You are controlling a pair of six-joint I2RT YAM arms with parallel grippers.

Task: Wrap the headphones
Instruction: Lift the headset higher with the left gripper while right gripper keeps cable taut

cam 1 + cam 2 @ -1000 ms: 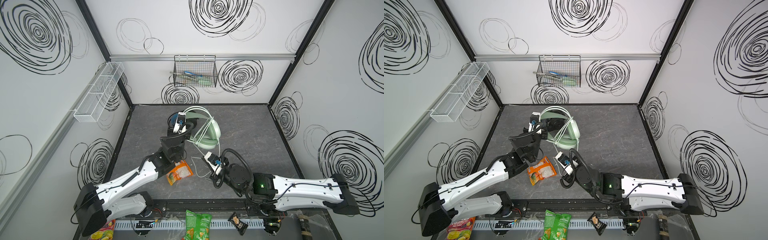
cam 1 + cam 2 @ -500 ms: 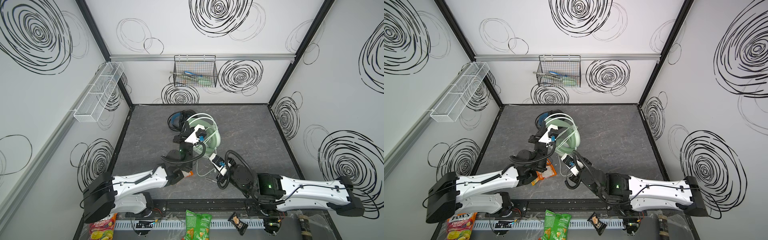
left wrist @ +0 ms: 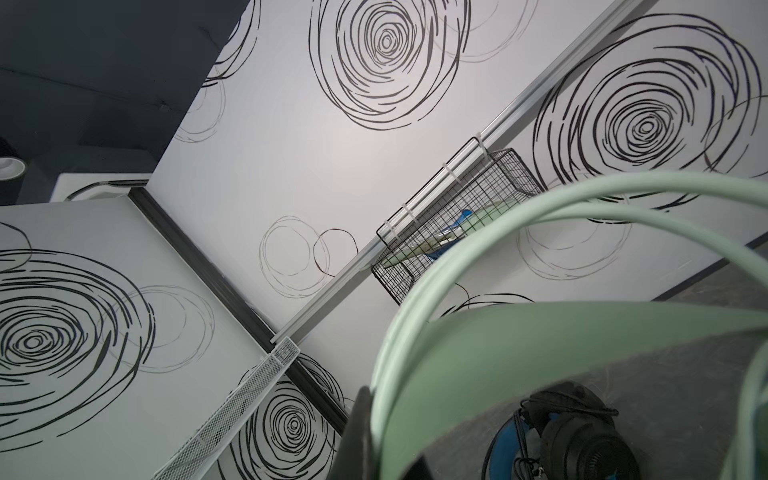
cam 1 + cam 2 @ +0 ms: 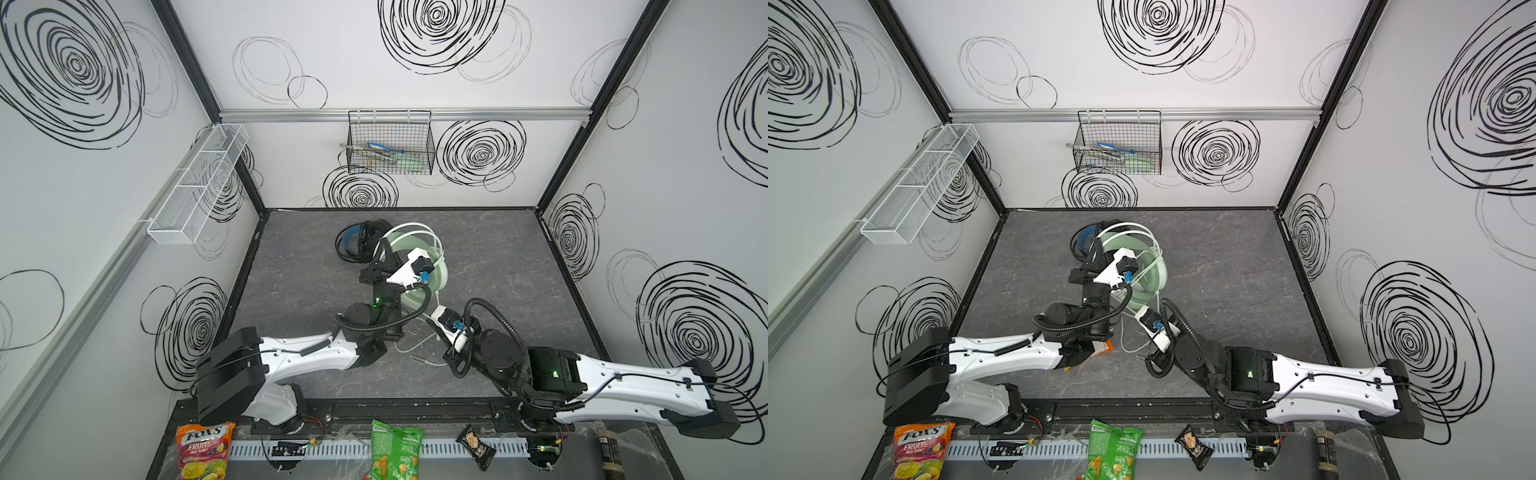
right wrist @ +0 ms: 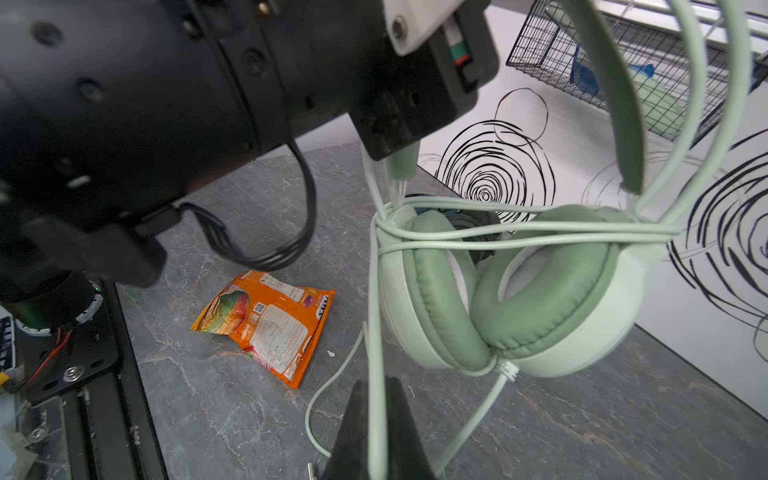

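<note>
Now mint headset hangs cups-down: L end effector clamps headband, R clamps cable.

Orange snack packet lies flat on the grey table. Black wire basket hangs on back wall, white mesh rack on left wall. Fox's bag, green bag outside front rail.

Headphone cable in right hand

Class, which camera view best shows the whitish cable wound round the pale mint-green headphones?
The right wrist view: the whitish cable crosses both earcups of the pale mint-green headphones clearly. Both top views show only loops partly behind the left arm; the left wrist view, blurred strands.
</note>
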